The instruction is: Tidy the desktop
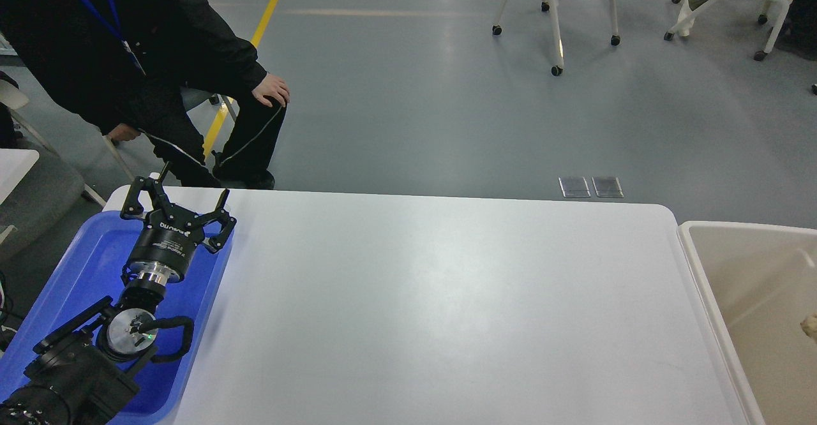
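The desktop (447, 304) is a large white tabletop with rounded corners, and its surface is bare. My left gripper (182, 196) hovers over the far end of the blue tray (83, 265) at the desktop's left edge. Its fingers (137, 200) are spread wide and hold nothing. My right gripper is out of view.
A beige bin (708, 284) stands against the desktop's right edge, with a small tan thing (809, 326) inside it at the frame's edge. A person in black (127, 61) sits just beyond the far left corner. Office chairs (562, 4) stand far back on the floor.
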